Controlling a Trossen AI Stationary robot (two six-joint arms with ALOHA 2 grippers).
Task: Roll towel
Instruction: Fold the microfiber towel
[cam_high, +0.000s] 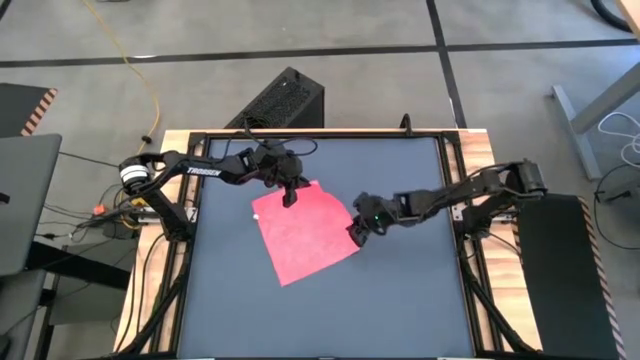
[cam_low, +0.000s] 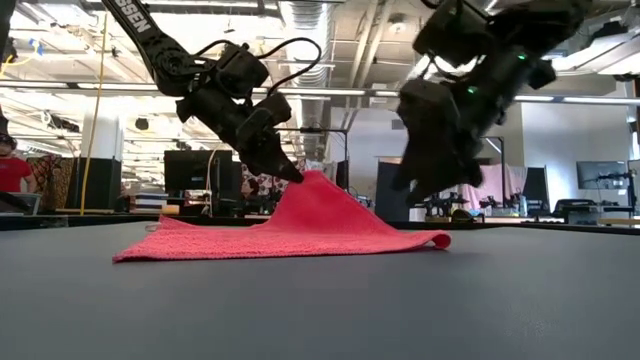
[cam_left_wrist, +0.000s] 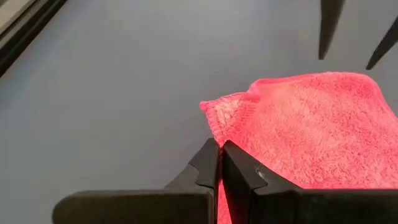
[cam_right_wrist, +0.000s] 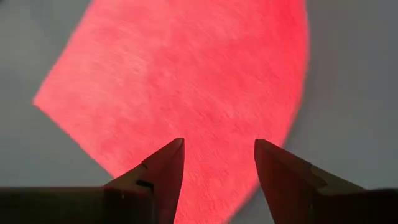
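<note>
Pink towel (cam_high: 303, 233) lying mid-table (cam_high: 400, 310), turned diamond-wise, most of it flat; far corner pulled up into a peak. Left claw (cam_high: 291, 197) clamped tight on that raised corner, fingers (cam_left_wrist: 239, 171) pressed together w/ cloth between. Right claw (cam_high: 356, 232) hanging just above the towel's right edge, fingers (cam_right_wrist: 163, 167) spread apart, nothing held, not touching cloth as far as low view shows.

Risks from here, judged only:
- Thin pinch at the corner tip, so could slip out if pulled sideways fast; roll then never starts.
- Only one corner lifted, rest flat on slick top. Dragging instead of folding over likely to slide the whole cloth toward table edge rather than curl it.
- Right claw coming down w/ fingers wide could bunch the edge or pin it crooked, giving a skewed, cone-shaped roll.
- Two arms close over a small cloth; crossing paths could knock fingers together.
- Soft cloth apt to spring open if let go early.

Writing: white "TROSSEN" on left arm (cam_high: 205, 170) in high view; only partial letters, "...SSEN", on same arm in low view. Small white label seen on towel's left edge.
</note>
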